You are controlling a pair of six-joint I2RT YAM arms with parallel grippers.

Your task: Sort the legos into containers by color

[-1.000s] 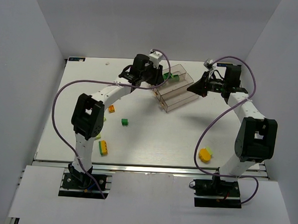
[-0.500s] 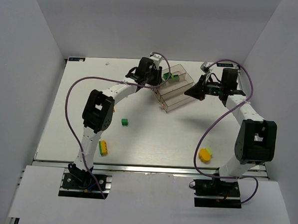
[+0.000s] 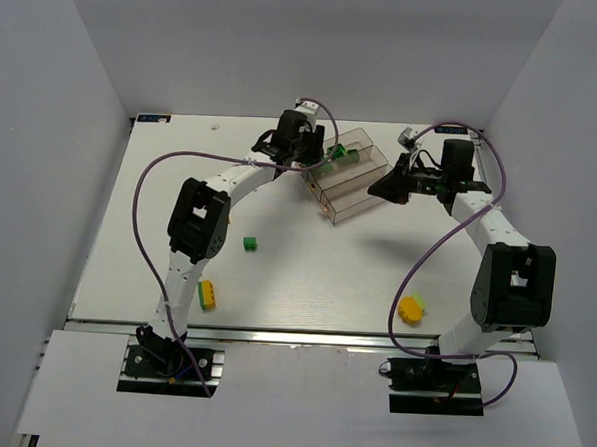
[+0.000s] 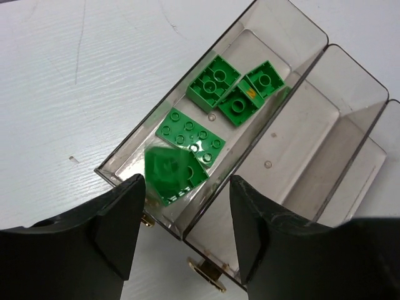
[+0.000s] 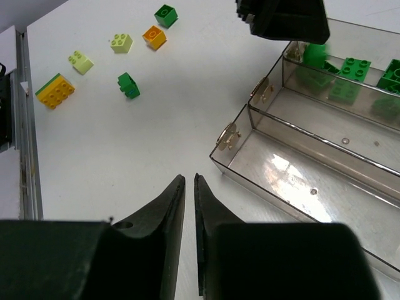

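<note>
My left gripper (image 4: 187,231) hangs open over the near end of the containers (image 4: 350,106), a clear tray of three joined troughs. A blurred green lego (image 4: 174,172) is loose just below the jaws, inside the first trough. Several more green legos (image 4: 215,84) lie in that trough; the middle trough (image 4: 300,144) holds nothing. My right gripper (image 5: 189,178) hovers above bare table beside the tray's corner (image 5: 228,134), its fingers a narrow slit apart with nothing between them. In the top view the left gripper (image 3: 322,163) and right gripper (image 3: 376,183) flank the tray (image 3: 355,191).
Loose legos lie on the table's left: dark green (image 5: 165,15), orange (image 5: 154,36), two pale yellow-green (image 5: 122,42), a green one (image 5: 129,85) and a yellow-on-green block (image 5: 55,90). A yellow-orange piece (image 3: 410,308) sits near the right arm's base.
The left gripper lowered over the tray and opened, letting go of the green lego. The right gripper's fingers parted slightly and it edged left toward the tray.
</note>
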